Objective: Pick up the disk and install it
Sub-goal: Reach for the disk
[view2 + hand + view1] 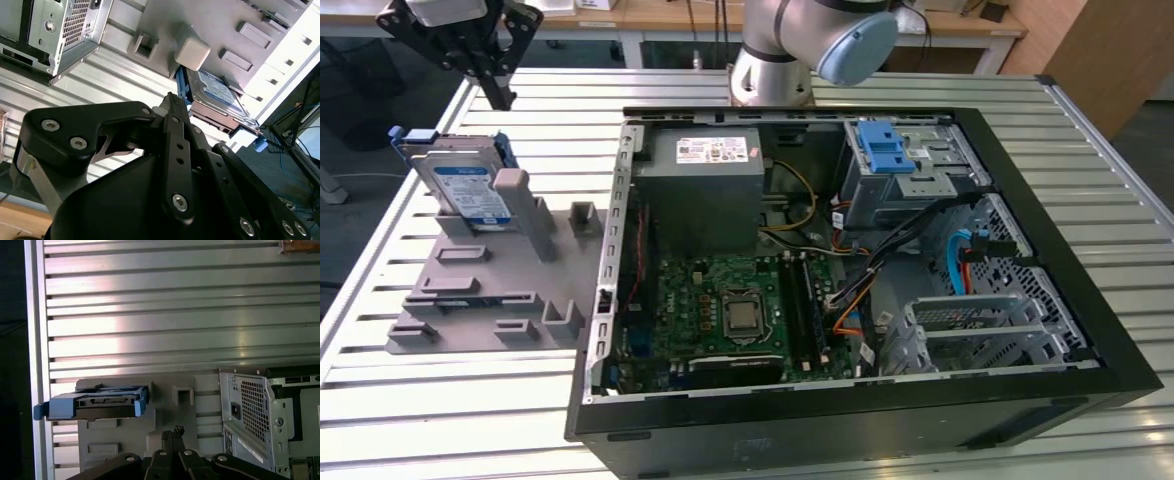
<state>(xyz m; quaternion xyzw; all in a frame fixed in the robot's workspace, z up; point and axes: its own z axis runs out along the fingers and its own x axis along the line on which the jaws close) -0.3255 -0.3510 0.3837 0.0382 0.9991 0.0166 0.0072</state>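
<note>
I'm hovering the gripper [494, 92], jaws pinched together and gripping nothing, above and beside the disk [464, 188], which is standing on edge in the grey fixture [480, 290]; a grey post [515, 200] is crowding it, the open computer case [854, 250] sitting alongside

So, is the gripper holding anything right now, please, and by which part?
Nothing is held: the gripper hangs clear of the disk, which stands in the grey holder.

Silver hard disk [460, 188] w/ blue-and-white label, framed by blue plastic carrier, stands on edge, leaning slightly back, label face out. It sits in a grey holder plate [520, 265] at approx. 10 o'clock in the exterior view, at 9 o'clock from the open PC case [854, 425]. First wrist view: the disk [100, 402] edge-on (carrier tab jutting past plate).
</note>
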